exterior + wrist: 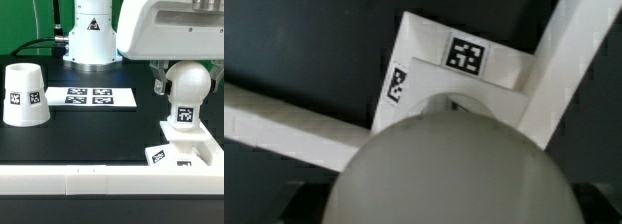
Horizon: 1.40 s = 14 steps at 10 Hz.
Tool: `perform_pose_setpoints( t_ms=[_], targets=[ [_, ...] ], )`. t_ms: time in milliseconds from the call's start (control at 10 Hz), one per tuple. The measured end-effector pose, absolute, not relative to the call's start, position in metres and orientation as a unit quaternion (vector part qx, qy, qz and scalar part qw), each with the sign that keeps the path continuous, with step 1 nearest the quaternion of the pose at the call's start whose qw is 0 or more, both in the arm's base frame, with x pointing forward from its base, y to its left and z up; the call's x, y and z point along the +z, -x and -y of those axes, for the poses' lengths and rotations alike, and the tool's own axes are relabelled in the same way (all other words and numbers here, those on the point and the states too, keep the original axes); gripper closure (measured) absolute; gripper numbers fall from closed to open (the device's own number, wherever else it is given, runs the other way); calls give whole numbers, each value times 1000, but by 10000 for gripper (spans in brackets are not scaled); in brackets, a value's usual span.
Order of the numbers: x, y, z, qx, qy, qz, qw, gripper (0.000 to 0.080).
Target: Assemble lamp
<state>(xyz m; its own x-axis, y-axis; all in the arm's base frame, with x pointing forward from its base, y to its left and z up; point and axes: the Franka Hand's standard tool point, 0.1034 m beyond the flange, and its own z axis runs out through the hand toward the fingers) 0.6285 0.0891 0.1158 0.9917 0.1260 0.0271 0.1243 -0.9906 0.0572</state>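
Observation:
My gripper (187,80) is shut on the round ball head of the white bulb (186,95) at the exterior view's right. The bulb stands upright, its tagged stem down on the blocky square base (190,152). A dark finger (160,82) shows on each side of the ball. In the wrist view the bulb (446,160) fills the picture between my gripper's (446,208) fingers, with the tagged base (452,62) beyond it. Whether the stem is seated in the base I cannot tell. The tapered shade (24,95) stands alone, mouth down, at the exterior view's left.
The marker board (90,97) lies flat on the black table between the shade and the base. A long white rail (100,181) runs along the front edge and turns up at the right; the base sits in its corner (278,115). The arm's white pedestal (90,40) stands behind.

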Motion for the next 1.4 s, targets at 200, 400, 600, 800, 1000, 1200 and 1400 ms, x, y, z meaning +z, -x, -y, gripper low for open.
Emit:
perform_pose_setpoints(
  t_ms=[200, 400, 600, 800, 1000, 1200, 1400],
  targets=[
    [115, -628, -88, 15, -999, 46, 17, 222],
    [115, -628, -86, 11, -990, 142, 4, 222],
    [114, -627, -87, -2, -967, 254, 0, 222],
    [114, -627, -86, -9, -940, 342, -6, 222],
    [114, -628, -86, -12, -920, 391, -9, 222],
    [114, -629, -86, -11, -930, 368, -10, 147],
    [115, -628, -89, -10, -943, 332, -10, 104]
  ],
)
